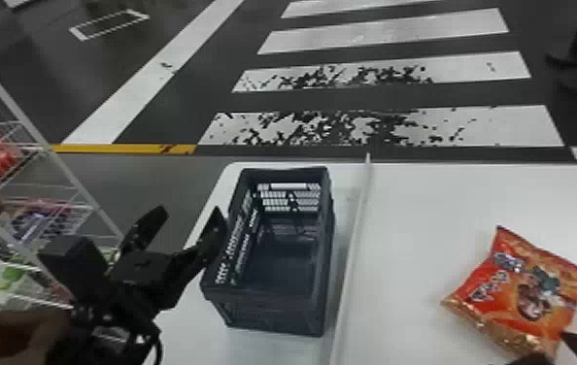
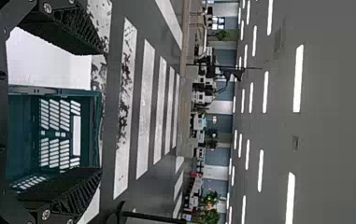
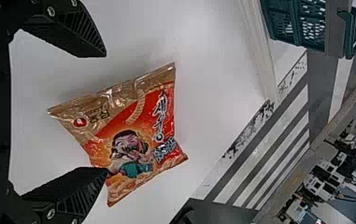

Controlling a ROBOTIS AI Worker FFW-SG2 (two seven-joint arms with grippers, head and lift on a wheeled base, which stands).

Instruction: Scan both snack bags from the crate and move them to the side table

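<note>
right wrist view: right gripper (image 3: 106,112) spread wide by the snack bag (image 3: 136,135). i'd centre it before pinching, gently imo.

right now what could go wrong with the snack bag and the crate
The right gripper is open with one fingertip overlapping the edge of the snack bag in its wrist view, so closing now might pinch only part of it or push it askew. The bag's glossy, loose wrapper could also slip. The open left gripper has a fingertip close to the rim of the crate, so a sideways move might nudge it.
</note>
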